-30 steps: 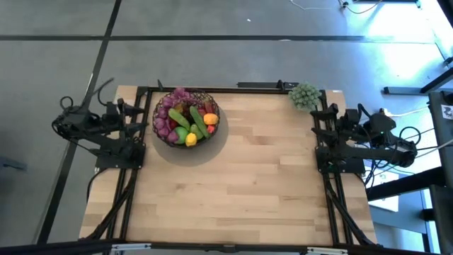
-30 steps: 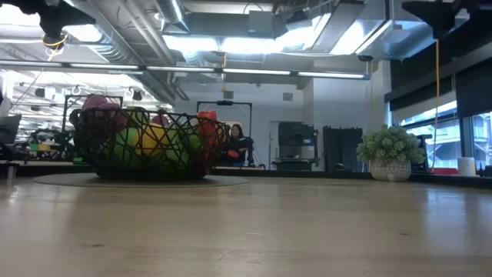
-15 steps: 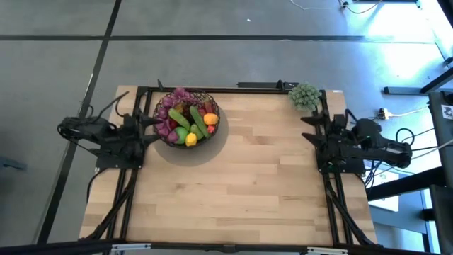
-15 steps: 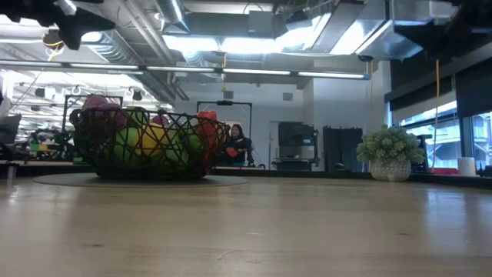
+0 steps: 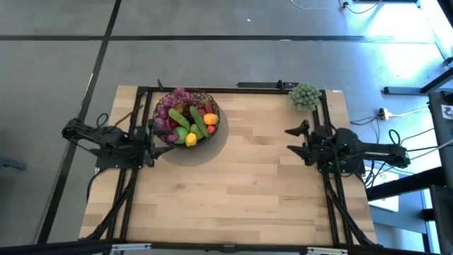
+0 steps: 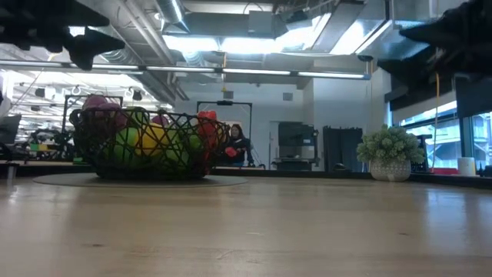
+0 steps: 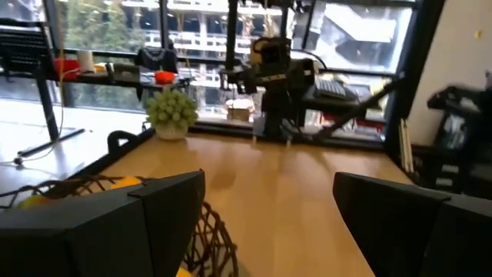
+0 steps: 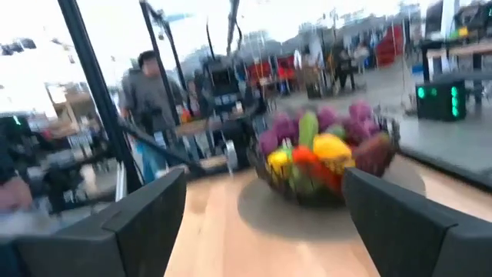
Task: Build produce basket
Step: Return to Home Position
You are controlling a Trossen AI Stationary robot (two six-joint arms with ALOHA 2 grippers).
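— What was the table like?

— A pale wooden table [image 5: 248,191] with black rails down both sides, on a grey floor. The basket [image 5: 216,106] stood near the far edge on the left arm's side. The produce [image 5: 187,122] was heaped inside it: purple grapes [image 5: 168,117], a lemon [image 5: 191,139], and green and red pieces. A bushy green plant [image 5: 304,95] sat at the far right corner.

— And the room?

— An open workshop with strip lights overhead. A person [image 6: 237,143] sat far behind the basket.

— The arms?

— Both were held high at the table's sides, reaching inward. The left gripper [image 5: 151,136] was just beside the basket's rim, fingers spread wide and empty. The right gripper [image 5: 296,139] was over the right edge, well apart from the basket, also spread wide and empty.
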